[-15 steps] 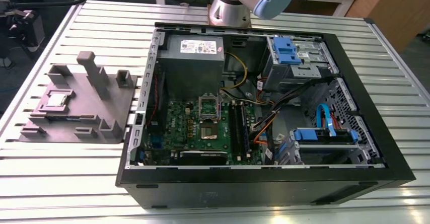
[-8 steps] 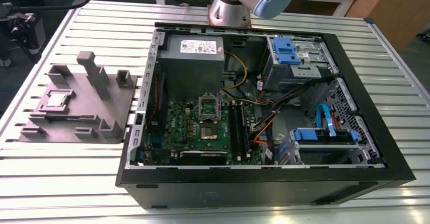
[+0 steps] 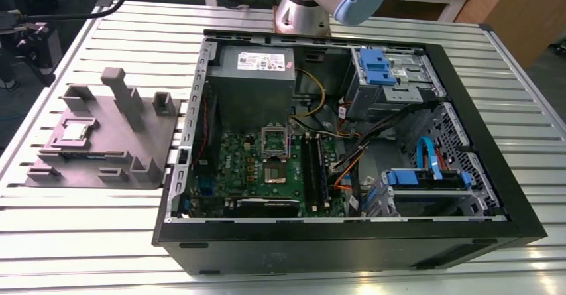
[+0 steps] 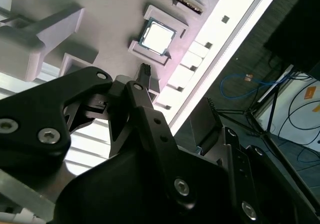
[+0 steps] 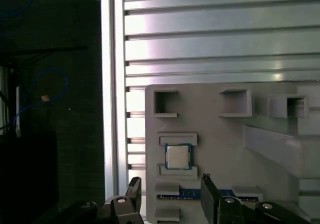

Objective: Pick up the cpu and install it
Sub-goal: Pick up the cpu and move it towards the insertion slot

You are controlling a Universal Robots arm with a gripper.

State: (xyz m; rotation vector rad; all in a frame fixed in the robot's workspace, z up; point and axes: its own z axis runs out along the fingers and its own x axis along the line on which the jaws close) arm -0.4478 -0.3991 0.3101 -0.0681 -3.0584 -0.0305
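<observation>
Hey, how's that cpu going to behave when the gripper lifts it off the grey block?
Probably stiff and light: the cpu is a small flat square with a metal top. That smooth top may be slippery. It sits between raised lips of the block, so a sideways push likely won't slide it far.

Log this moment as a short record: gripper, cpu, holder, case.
gripper: open, empty, nearest the cpu in the second wrist view
cpu: lying flat in a recess of the grey holder block, not gripped
grey holder block: on the slatted table, at the exterior view's left of the computer case
computer case: side open, motherboard exposed
</observation>
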